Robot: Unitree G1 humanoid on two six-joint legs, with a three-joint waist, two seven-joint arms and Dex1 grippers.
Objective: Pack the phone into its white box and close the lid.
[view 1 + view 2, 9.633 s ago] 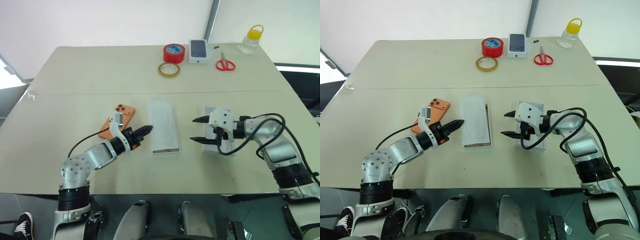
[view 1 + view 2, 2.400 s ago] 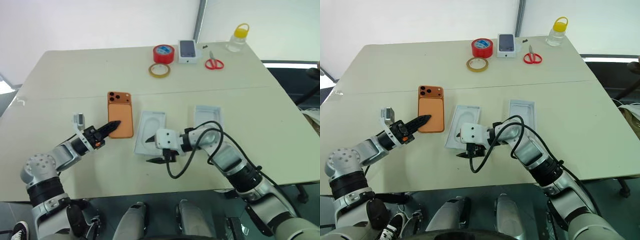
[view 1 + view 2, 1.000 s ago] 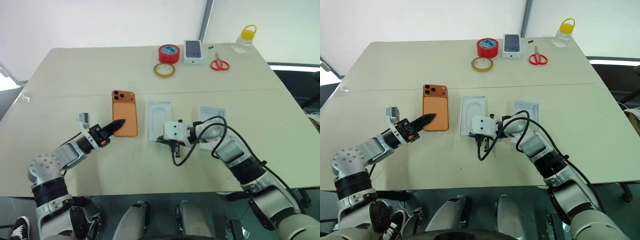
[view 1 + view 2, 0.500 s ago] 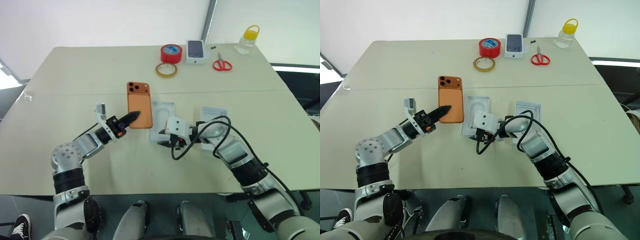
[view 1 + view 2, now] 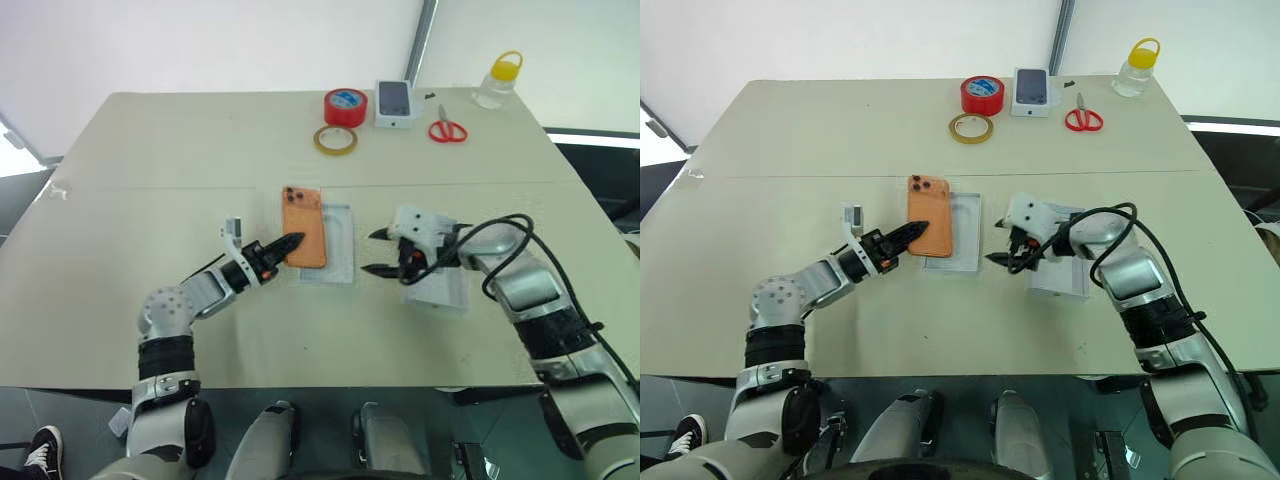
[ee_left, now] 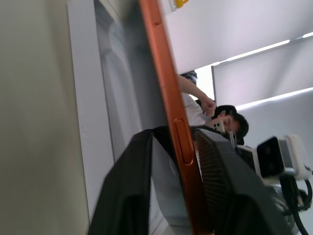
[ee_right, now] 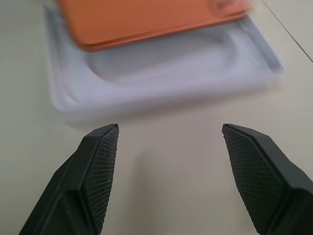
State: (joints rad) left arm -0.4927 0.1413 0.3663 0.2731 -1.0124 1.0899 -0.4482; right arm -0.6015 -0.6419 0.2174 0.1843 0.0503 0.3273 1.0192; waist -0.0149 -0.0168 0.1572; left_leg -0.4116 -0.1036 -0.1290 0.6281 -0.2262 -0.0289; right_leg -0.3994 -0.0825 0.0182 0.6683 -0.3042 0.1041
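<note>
The orange phone (image 5: 303, 240) lies tilted, its right side resting on the white box's shallow bottom part with a rounded recess, near the table's middle. My left gripper (image 5: 292, 242) is at the phone's near left corner. In the left wrist view the phone's edge (image 6: 164, 73) runs between its two fingers with a gap on one side, so it is open. My right gripper (image 5: 370, 252) is open and empty just right of the box's bottom part, pointing at it. The white box's lid lies under my right forearm, partly hidden.
Along the far edge stand a red tape roll (image 5: 346, 106), a tan tape ring (image 5: 335, 140), a small white box with a phone picture (image 5: 396, 103), red scissors (image 5: 449, 131) and a yellow-capped bottle (image 5: 496, 82). A person (image 6: 215, 117) shows in the background.
The phone has slid right and now overlaps the box's bottom part. My left gripper followed it and opened around its edge. My right gripper stayed open and drew back right, off the box's bottom part.
</note>
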